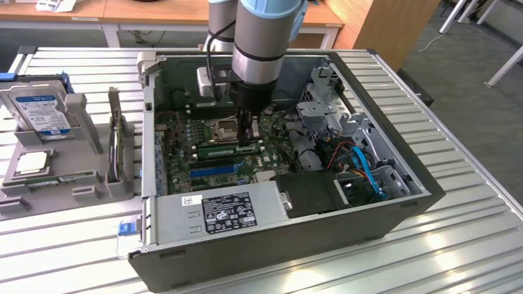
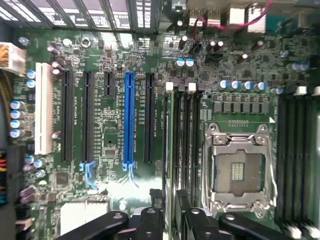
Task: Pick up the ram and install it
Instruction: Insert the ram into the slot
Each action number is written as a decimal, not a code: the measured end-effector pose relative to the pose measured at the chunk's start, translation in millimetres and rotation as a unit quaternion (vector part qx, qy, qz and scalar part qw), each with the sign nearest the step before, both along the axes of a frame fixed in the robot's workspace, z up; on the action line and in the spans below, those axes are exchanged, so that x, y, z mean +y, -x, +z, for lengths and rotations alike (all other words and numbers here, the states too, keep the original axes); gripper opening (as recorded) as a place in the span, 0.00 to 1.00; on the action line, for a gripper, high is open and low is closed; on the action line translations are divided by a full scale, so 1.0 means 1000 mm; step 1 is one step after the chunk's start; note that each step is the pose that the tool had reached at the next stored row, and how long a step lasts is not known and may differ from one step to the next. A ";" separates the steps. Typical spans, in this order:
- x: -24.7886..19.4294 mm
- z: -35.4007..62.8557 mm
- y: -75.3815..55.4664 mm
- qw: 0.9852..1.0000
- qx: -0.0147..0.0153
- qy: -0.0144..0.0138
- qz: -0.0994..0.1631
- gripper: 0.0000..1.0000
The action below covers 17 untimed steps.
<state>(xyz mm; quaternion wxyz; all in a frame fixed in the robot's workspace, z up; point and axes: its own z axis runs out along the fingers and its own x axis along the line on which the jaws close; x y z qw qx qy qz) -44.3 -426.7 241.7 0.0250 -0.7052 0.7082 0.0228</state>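
In the exterior view the pincer (image 1: 245,136) hangs straight down from the arm inside the open computer case (image 1: 286,251), its tips just above the motherboard (image 1: 184,144). It is open: in the wrist view the pincer (image 2: 170,202) has its fingers (image 2: 155,215) standing apart on either side of the ram (image 2: 170,150), which runs on edge between them.

In the exterior view the ram (image 1: 229,149) lies seated along a slot at six o'clock of the tips, just beneath them. The processor socket (image 1: 225,127) is close at nine o'clock of the pincer; in the wrist view the socket (image 2: 239,172) sits just beside the memory slots. The blue slot (image 1: 217,169) lies at six o'clock of the ram, a little apart. The power supply (image 1: 229,208) is further on at six o'clock, and a blue cable (image 1: 364,168) is at three o'clock.

Outside the case, at nine o'clock, a grey tray (image 1: 90,187) rests on the slatted counter (image 1: 457,245). It carries another green stick (image 1: 53,181), and a hard drive (image 1: 41,110) sits at its far end.
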 end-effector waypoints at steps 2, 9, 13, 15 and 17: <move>0.0000 0.0083 0.000 1.000 0.000 0.000 0.000 0.25; 0.0000 0.0405 0.000 1.000 0.000 0.000 0.000 0.25; 0.0000 0.0567 0.000 1.000 0.000 0.000 0.000 0.25; 0.0000 0.0629 0.000 1.000 0.000 0.000 0.000 0.25; 0.0000 0.0685 0.000 1.000 0.000 0.000 0.000 0.25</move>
